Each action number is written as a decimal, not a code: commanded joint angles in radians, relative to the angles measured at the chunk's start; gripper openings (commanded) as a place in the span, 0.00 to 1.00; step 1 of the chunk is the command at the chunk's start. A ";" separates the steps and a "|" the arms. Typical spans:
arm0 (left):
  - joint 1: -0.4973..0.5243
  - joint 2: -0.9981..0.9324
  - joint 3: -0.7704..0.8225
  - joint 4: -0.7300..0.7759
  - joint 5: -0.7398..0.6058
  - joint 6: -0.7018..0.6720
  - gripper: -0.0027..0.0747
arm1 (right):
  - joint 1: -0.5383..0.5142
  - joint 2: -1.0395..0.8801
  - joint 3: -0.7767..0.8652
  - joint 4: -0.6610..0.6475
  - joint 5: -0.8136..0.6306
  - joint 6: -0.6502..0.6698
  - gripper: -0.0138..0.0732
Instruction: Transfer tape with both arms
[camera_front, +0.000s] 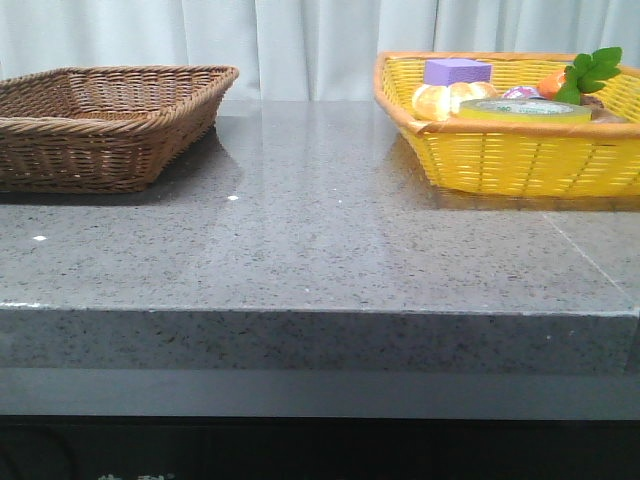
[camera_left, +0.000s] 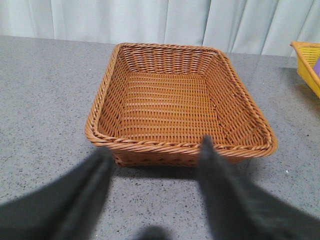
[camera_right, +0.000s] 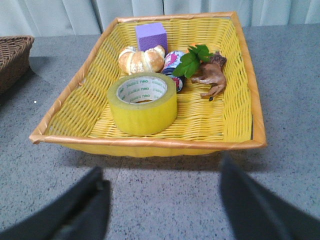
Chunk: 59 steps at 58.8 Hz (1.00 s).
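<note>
Yellow basket (camera_right: 240, 90) holds one tape (camera_right: 143, 103) flat near its front wall, behind it one purple block (camera_right: 151, 35), one bread roll (camera_right: 141, 59), one toy horse (camera_right: 212, 76), perhaps a small tin. Left gripper (camera_left: 155, 165) and right gripper (camera_right: 160, 187) both gape, holding nothing; one brown basket (camera_left: 180, 147) lies beyond the left.

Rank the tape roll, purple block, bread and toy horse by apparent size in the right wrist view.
1. tape roll, though it is nearest the camera
2. bread
3. toy horse, close to the bread, so unsure
4. purple block, farthest away
</note>
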<state>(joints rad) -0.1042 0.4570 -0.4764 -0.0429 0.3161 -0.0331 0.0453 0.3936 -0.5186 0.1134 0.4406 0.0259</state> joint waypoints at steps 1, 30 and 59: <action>0.001 0.011 -0.039 -0.009 -0.087 -0.011 0.84 | -0.004 0.016 -0.033 -0.002 -0.112 -0.009 0.89; 0.001 0.011 -0.039 -0.009 -0.090 -0.011 0.86 | -0.015 0.625 -0.404 0.000 -0.007 0.117 0.87; 0.001 0.011 -0.039 -0.007 -0.090 -0.011 0.86 | -0.028 1.144 -0.834 0.000 0.082 0.166 0.87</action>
<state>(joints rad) -0.1042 0.4570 -0.4764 -0.0429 0.3104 -0.0331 0.0234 1.5127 -1.2861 0.1150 0.5602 0.1877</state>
